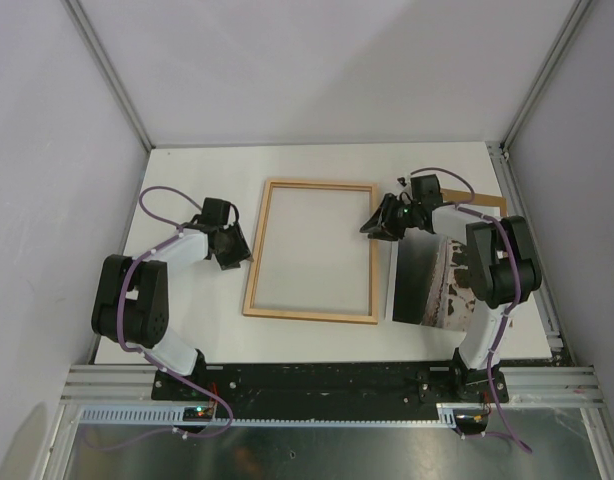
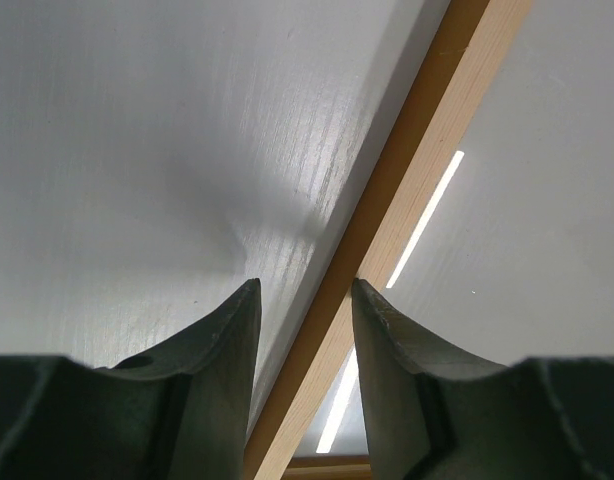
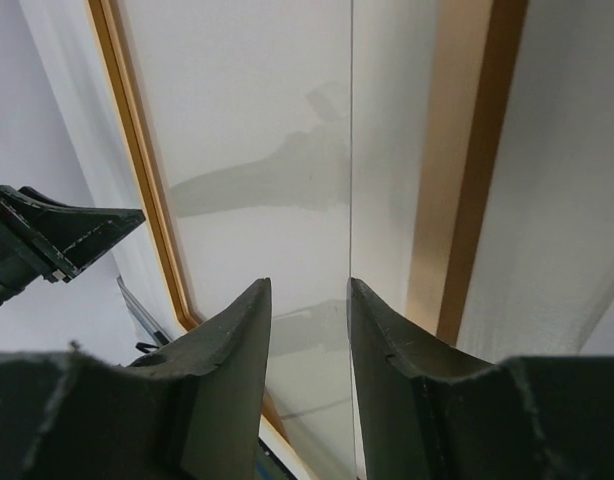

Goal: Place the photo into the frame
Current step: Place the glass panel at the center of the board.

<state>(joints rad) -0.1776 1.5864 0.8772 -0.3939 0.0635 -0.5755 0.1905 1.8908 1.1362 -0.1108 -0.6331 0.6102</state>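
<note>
Right of frame (image 1: pixel 310 317), photo (image 1: pixel 422 285) under right arm (image 1: pixel 497 265), right tool (image 3: pixel 307 285) parted, left tool (image 2: pixel 305 285) parted at rail's outer edge

Overhead view looks down; both wrist views closely share the frame (image 1: pixel 258 250).

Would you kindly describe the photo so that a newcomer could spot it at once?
On the white table, find the wooden frame in the middle. The photo lies just right of it, partly under the right arm. Unlike the open frame, it is a print, dark left, mottled pale right.
</note>
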